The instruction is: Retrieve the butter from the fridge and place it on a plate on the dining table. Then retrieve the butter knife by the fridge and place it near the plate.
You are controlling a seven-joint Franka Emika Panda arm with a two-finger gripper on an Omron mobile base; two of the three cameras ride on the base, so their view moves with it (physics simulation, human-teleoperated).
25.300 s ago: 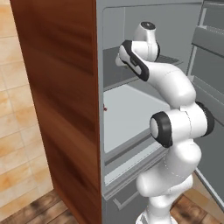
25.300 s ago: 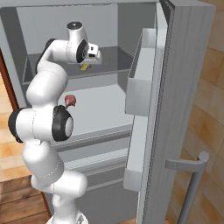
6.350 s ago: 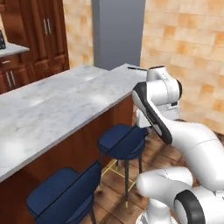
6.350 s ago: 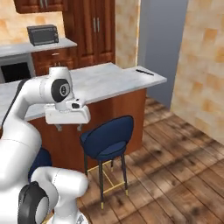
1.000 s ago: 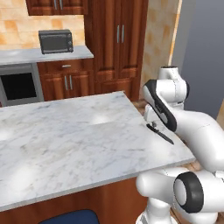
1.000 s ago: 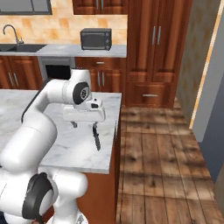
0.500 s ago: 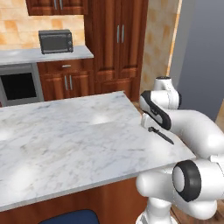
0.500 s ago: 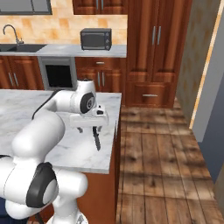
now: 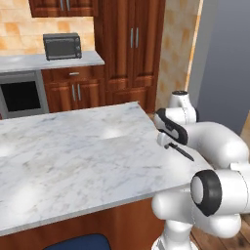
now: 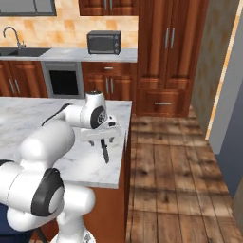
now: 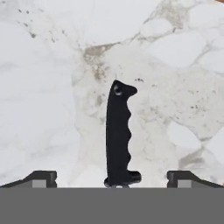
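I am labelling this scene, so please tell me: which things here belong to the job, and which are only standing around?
Job: butter knife, lying on the dining table; the open claw above it.

Standing around: toaster oven, built-in oven, sink faucet, wooden cupboards.

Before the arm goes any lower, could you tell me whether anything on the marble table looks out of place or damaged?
Nothing stands out. The butter knife lies flat and whole on the dining table close to its end edge, directly under the open gripper, with no spill or damage visible around it.
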